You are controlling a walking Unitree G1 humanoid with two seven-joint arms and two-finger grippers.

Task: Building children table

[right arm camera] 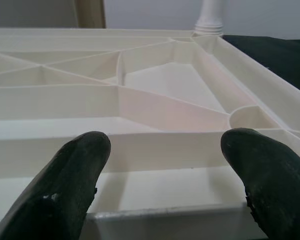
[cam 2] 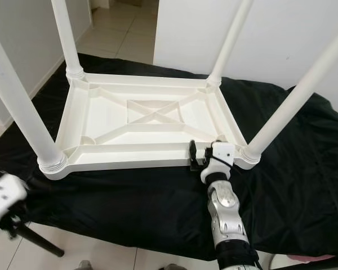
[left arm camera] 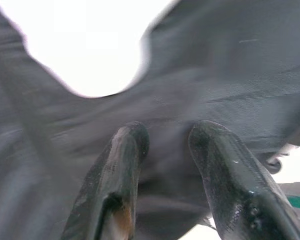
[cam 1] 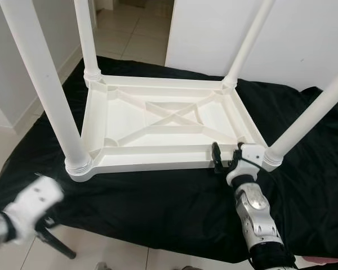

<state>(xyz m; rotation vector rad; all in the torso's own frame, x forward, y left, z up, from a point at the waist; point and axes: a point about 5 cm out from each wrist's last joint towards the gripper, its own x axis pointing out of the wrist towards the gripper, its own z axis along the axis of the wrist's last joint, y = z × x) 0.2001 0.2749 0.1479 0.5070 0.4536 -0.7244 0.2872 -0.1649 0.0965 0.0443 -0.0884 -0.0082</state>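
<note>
1. Right gripper (cam 1: 226, 159) at near rim of table (cam 1: 158, 121), close to the near-right corner; fingers spread wide, nothing held. Right wrist view: both fingertips (right arm camera: 75, 175) straddle the rim edge, not clamped on it.
2. Left gripper (left arm camera: 165, 165) low at robot's left, off the near edge of black cloth (cam 1: 169, 208); blurred in eye views. Left wrist view: fingers slightly apart, nothing between them, cloth close behind.
3. Table = white plastic, lying upside down on the cloth over a worktable (cam 1: 129, 34). Underside up w/ X-shaped ribs visible. All 4 legs seated in corner sockets, pointing up: near-left leg (cam 1: 42, 84), far-left leg (cam 1: 85, 36), far-right leg (cam 1: 249, 42), near-right leg (cam 1: 310, 115).
4. Progress, my guess: assembly looks done; what's left is prob. checking legs are seated or flipping it upright.
5. Handling, judged: hollow moulded plastic, so likely light and stiff, but bulky. Smooth glossy surface, prob. slippery for thin fingers.
6. Best hold: rim wall or a rib, fingers one each side. Legs round + smooth, likely to slip, and levering on one could loosen its socket.
7. Risk: cloth may slide under table when pushed.
</note>
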